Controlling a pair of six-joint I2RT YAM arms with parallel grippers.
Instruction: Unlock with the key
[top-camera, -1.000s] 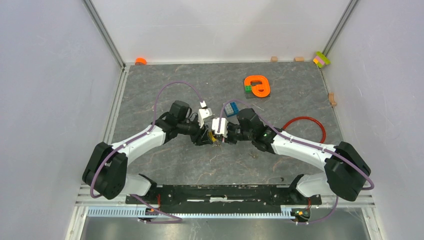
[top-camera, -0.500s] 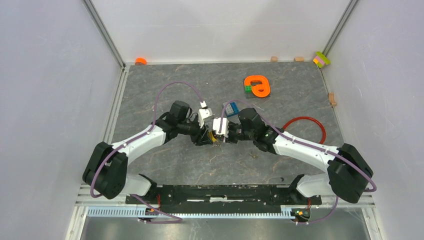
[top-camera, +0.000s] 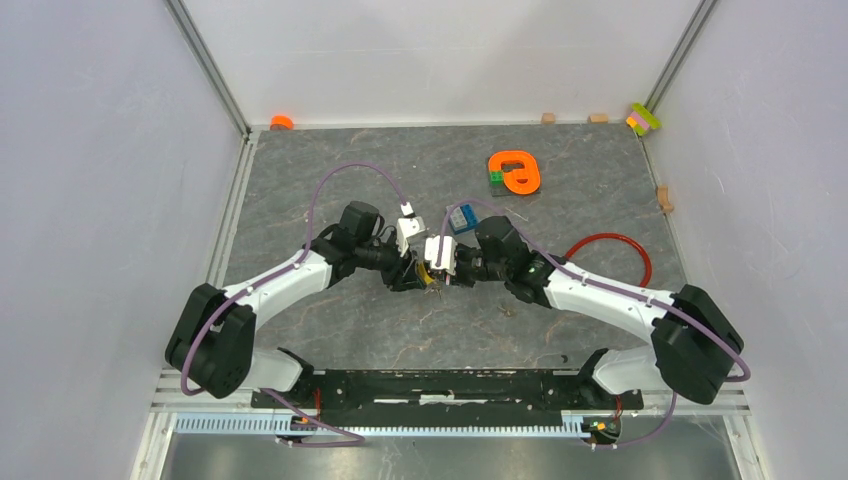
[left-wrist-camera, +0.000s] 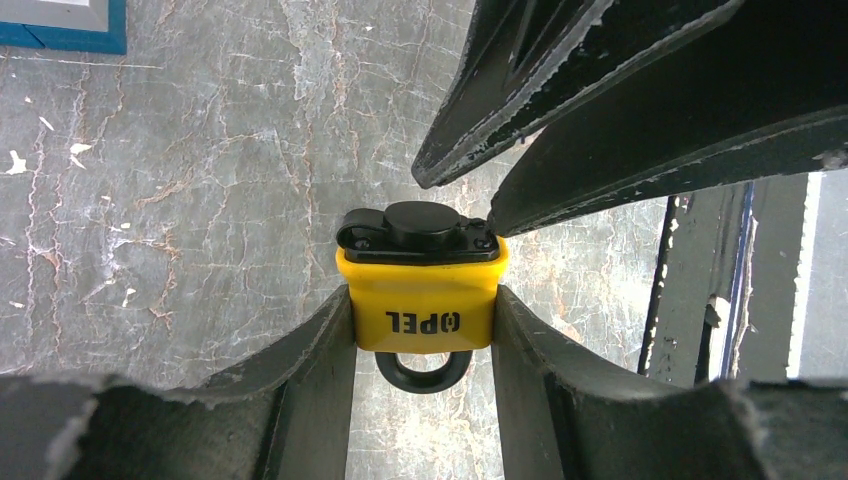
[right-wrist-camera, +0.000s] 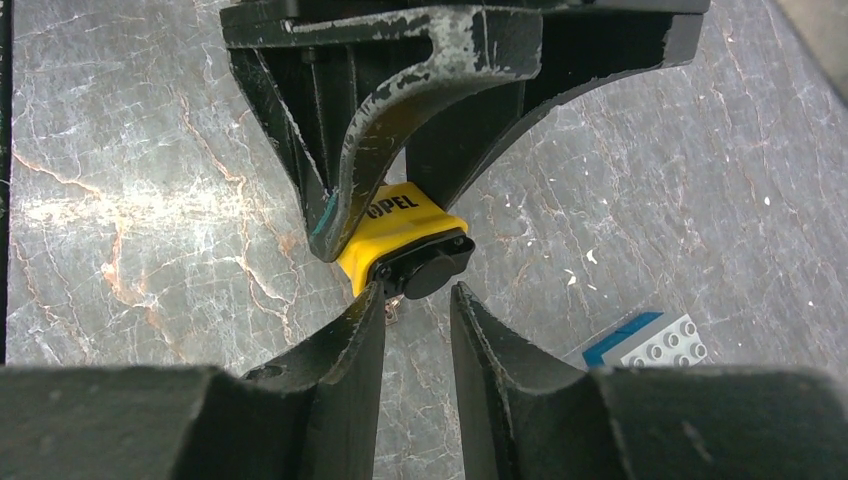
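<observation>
My left gripper (left-wrist-camera: 422, 312) is shut on the little yellow padlock (left-wrist-camera: 422, 300) and grips its two sides well above the table. The black shackle points back toward the wrist. The padlock's black end cap (left-wrist-camera: 420, 228) faces my right gripper (right-wrist-camera: 415, 296). Its jaws stand a narrow gap apart, their tips at that cap, with nothing between them. A small silver piece of the key (right-wrist-camera: 391, 308) shows under the cap beside the right gripper's left finger; the rest of the key is hidden. In the top view both grippers meet at the padlock (top-camera: 428, 272).
A blue and grey brick plate (top-camera: 461, 218) lies just behind the grippers. An orange piece on a green brick (top-camera: 515, 172) is farther back. A red cable loop (top-camera: 610, 255) lies at the right. Small blocks line the back wall and right wall.
The right arm has shifted very slightly. Both grippers stay together at the padlock.
</observation>
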